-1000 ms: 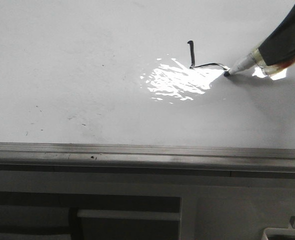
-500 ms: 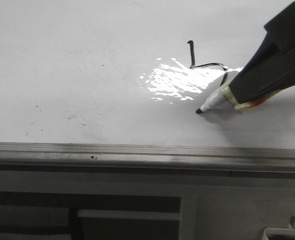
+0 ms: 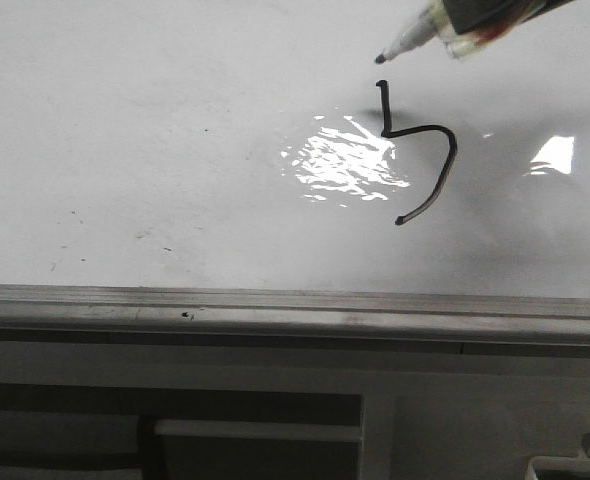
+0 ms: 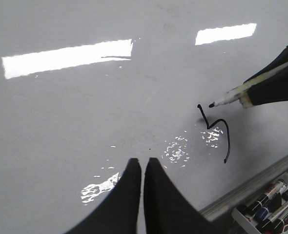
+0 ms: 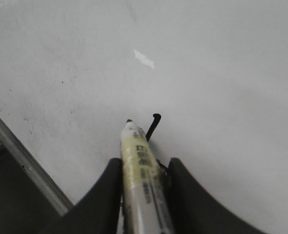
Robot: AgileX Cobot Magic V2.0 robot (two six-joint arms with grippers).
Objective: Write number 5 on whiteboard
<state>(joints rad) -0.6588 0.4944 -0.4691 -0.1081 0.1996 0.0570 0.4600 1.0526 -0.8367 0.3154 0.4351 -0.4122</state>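
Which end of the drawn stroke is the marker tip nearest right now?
The upper end, atop the short vertical stroke. The marker tip hovers just above it; the curve's lower end lies farther off.

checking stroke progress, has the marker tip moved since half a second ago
Yes. The white black-tipped marker went from the curved belly's lower end up the glossy whiteboard to just above the black hand-drawn number 5.

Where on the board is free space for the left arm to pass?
Bare whiteboard lies left of the glare patch, down to the edge rail. Crowded: around the number 5, with the marker in the right gripper above.
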